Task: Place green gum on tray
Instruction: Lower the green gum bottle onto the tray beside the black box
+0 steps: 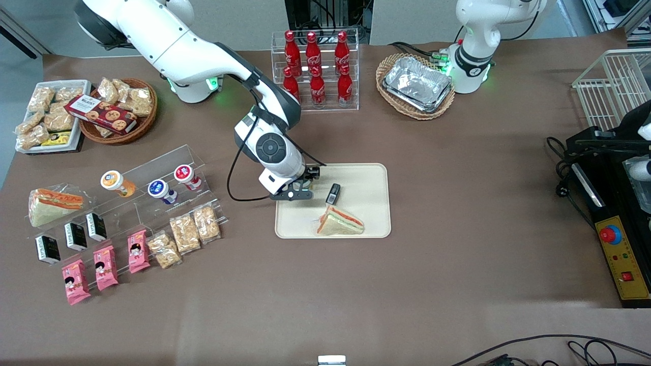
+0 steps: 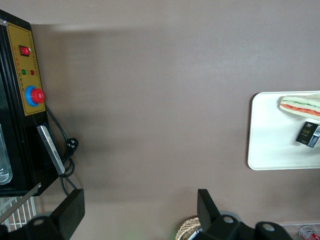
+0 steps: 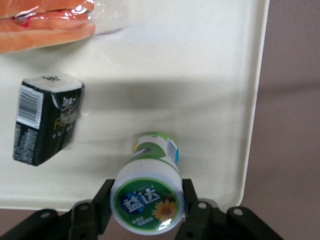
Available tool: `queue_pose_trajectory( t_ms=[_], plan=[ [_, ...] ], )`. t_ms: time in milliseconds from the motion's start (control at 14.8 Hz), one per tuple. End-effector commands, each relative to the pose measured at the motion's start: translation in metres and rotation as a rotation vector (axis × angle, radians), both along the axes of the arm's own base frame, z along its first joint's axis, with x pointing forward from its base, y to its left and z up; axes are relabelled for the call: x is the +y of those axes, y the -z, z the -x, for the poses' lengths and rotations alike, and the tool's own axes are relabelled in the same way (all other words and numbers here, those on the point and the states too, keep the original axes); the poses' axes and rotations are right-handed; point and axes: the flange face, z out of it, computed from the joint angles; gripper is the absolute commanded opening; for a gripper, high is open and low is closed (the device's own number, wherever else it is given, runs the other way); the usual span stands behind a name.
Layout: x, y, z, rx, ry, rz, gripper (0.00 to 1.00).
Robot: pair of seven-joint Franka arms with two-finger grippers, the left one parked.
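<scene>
The green gum [image 3: 146, 202], a small bottle with a green-and-white lid, sits between my right gripper's [image 3: 146, 199] fingers [image 3: 103, 200], which are shut on its lid. The bottle stands upright over the cream tray [image 3: 200, 75], near the tray's edge; I cannot tell if its base touches. In the front view the gripper [image 1: 299, 191] is at the tray's [image 1: 363, 175] rim toward the working arm's end, and the gum is hidden under it. The tray also shows in the left wrist view [image 2: 265, 135].
On the tray lie a small black box [image 1: 333, 193] and a wrapped sandwich [image 1: 339, 222]. A clear stepped shelf [image 1: 152, 203] holds orange-, blue- and red-lidded bottles and snack packs. A cola bottle rack [image 1: 315, 68] and a wicker basket with foil trays [image 1: 416, 85] stand farther away.
</scene>
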Motion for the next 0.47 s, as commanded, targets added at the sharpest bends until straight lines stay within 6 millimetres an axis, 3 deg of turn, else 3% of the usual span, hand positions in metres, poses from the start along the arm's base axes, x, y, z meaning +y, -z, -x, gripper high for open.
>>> queue_pose_trajectory(
  t_ms=[0,68,407],
  plan=[
    [0.0033,0.0058,0.0009,-0.021,0.003,0.005,0.8],
    [0.0033,0.0058,0.0009,-0.021,0.003,0.005,0.98],
    [0.0018,0.0076,0.0,-0.026,-0.002,0.013,0.99]
  ],
)
